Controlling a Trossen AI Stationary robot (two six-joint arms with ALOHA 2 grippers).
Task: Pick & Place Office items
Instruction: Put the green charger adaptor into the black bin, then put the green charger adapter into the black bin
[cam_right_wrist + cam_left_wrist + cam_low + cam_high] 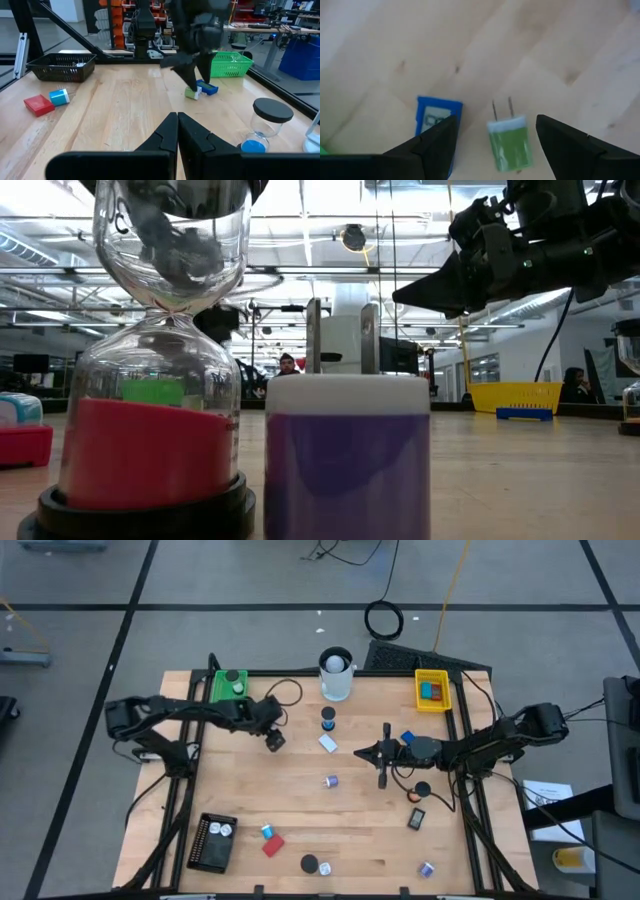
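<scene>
Few items are binned in the green, yellow and black trays; most small office items [331, 781] lie scattered on the wooden worktop [300, 810], left pincer [495, 137] spread over a green plug adapter [509, 145], right pincer [177, 125] pressed together mid-worktop.

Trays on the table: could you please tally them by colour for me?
Green tray: 1
Yellow tray: 1
Black tray: 1
Total: 3
</scene>
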